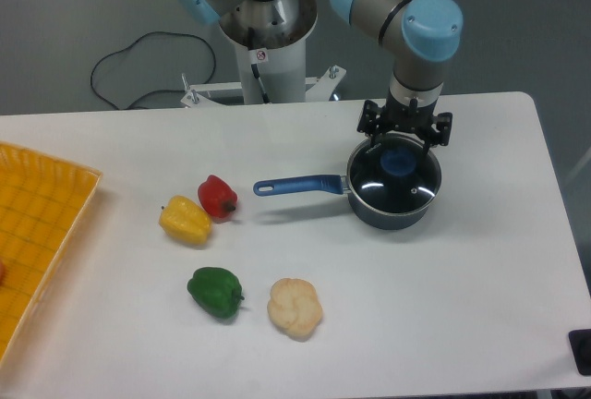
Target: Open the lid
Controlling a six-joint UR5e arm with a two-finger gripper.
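Over the lid (395,175) — end effector (404,138) spread open, empty, no legible writing anywhere.

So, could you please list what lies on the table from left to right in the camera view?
Yellow tray → yellow pepper → green pepper and red pepper → bread roll → saucepan, its lid on.

Spread-fingered hand (404,143) just above the lid (395,178) on the saucepan (380,215), peppers well apart to the side.
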